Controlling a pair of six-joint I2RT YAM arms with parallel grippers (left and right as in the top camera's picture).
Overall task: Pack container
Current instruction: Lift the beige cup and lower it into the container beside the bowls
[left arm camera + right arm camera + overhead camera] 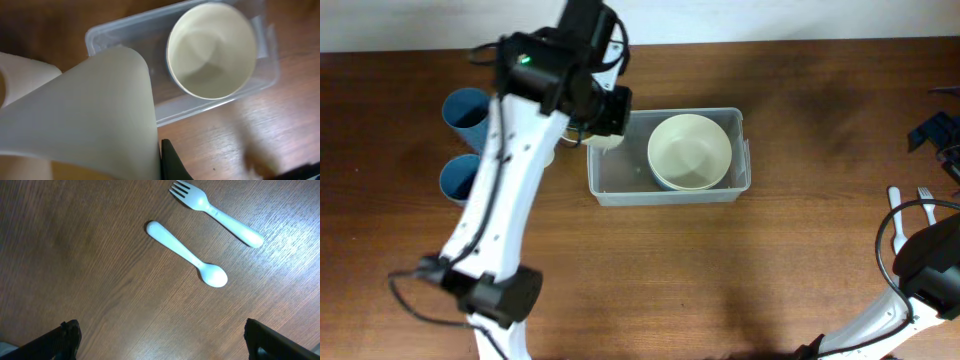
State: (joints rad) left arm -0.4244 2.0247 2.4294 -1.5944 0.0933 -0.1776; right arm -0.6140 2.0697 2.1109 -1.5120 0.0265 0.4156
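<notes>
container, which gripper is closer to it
Left. The left gripper holds a cup right at the container's left end. The right gripper is open, far off to the right above the spoon and fork.

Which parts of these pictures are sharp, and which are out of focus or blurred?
Left wrist view: the cream cup near the lens is soft, the table at lower right smeared. Right wrist view: the fork and spoon are sharp. Overhead view: evenly lit, soft shadows.

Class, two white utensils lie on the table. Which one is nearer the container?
The spoon, which has a rounded bowl rather than tines. Seen from overhead, it lies on the container's side of the fork.
</notes>
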